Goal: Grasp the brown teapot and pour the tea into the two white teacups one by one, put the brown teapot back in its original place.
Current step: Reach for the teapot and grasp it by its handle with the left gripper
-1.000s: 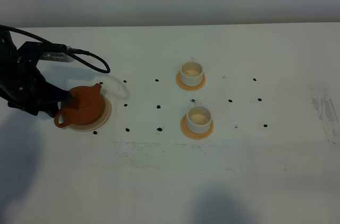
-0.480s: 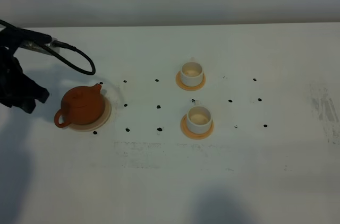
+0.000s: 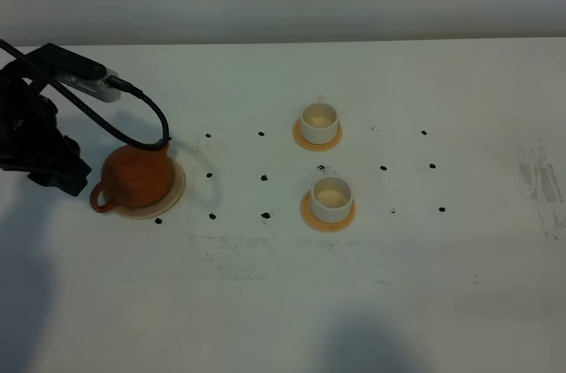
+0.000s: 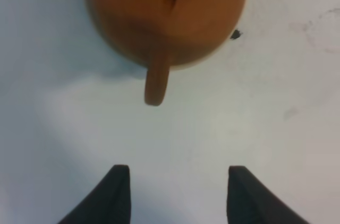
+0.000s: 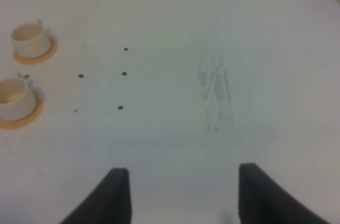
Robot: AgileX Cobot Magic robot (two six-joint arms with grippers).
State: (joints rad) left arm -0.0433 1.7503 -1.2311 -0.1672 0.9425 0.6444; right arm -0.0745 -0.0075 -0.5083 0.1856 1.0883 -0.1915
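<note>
The brown teapot [image 3: 134,178] stands upright on its original place, the large beige coaster [image 3: 175,193], at the table's left. Just left of the teapot's loop handle [image 4: 155,83] my left gripper [image 3: 78,180] is open. In the left wrist view its fingers [image 4: 119,192] stand wide apart, short of the handle, with nothing between them. The two white teacups [image 3: 319,121] [image 3: 331,197] sit mid-table, each on a small orange coaster; their insides look pale. The tea is hidden. The right wrist view shows my right gripper [image 5: 178,187] open over bare table, both teacups [image 5: 26,35] [image 5: 11,96] far off.
A black cable [image 3: 133,112] from the left arm loops down by the teapot's spout. Small black dots [image 3: 263,178] mark the white table between teapot and cups. Grey scuff marks [image 3: 539,183] lie near the right edge.
The left arm drew away from the teapot's handle to the left, then came back toward it. Its cable now hangs by the spout. Teapot and cups stayed put.
</note>
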